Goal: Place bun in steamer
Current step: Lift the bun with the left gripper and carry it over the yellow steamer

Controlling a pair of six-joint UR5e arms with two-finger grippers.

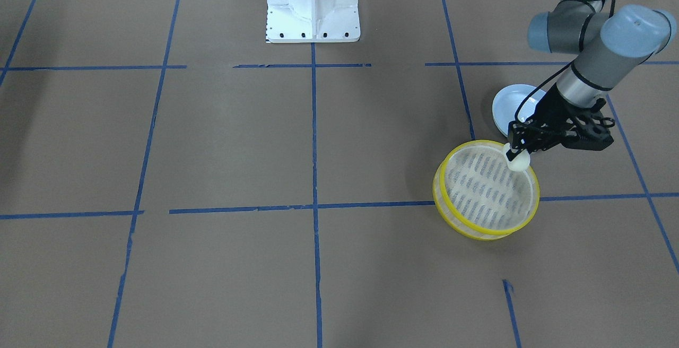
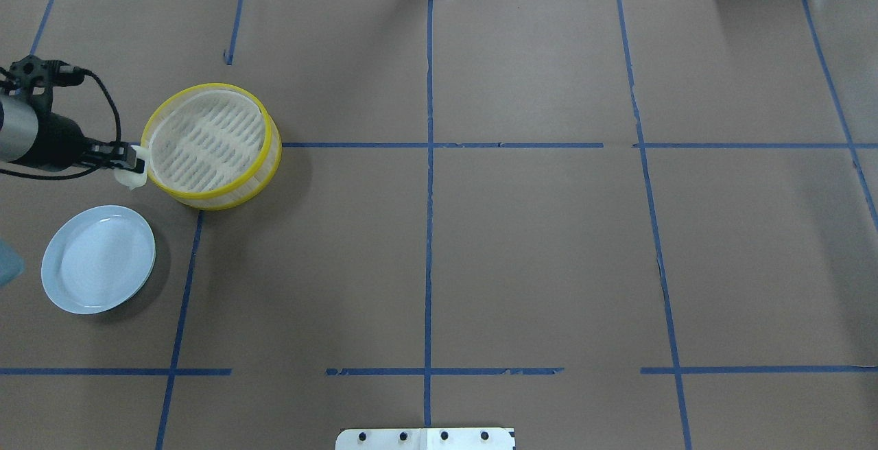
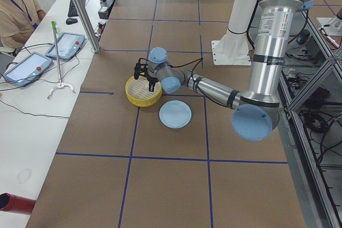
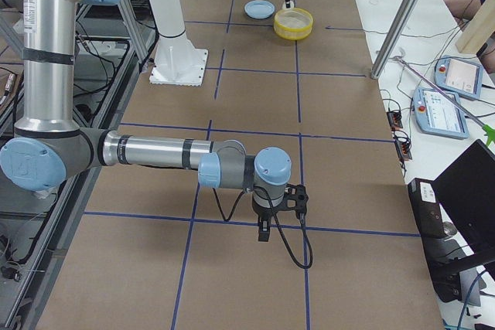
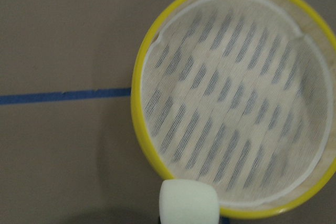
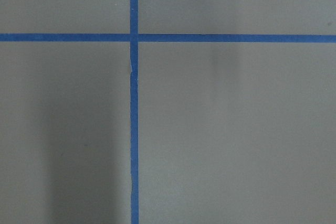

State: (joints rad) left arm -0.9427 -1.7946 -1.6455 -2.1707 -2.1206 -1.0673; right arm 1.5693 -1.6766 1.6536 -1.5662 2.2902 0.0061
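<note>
The steamer [image 1: 467, 223] is a round basket with yellow rims and a slotted pale base, and nothing lies in it. It also shows in the overhead view [image 2: 206, 196] and in the left wrist view [image 5: 137, 98]. My left gripper [image 1: 513, 149] is shut on the bun [image 1: 518, 161], a small cream-white lump, and holds it over the steamer's rim on the side toward the plate. The bun also shows in the overhead view [image 2: 132, 177] and at the bottom of the left wrist view [image 5: 189, 203]. My right gripper [image 4: 267, 233] hangs low over bare table far from the steamer; it is open.
A pale blue plate [image 2: 98, 258] with nothing on it lies beside the steamer, toward the robot. The white robot base [image 1: 313, 6] stands at the table's middle edge. Blue tape lines cross the brown table cover. Operators' tablets [image 3: 67, 44] lie on a side table.
</note>
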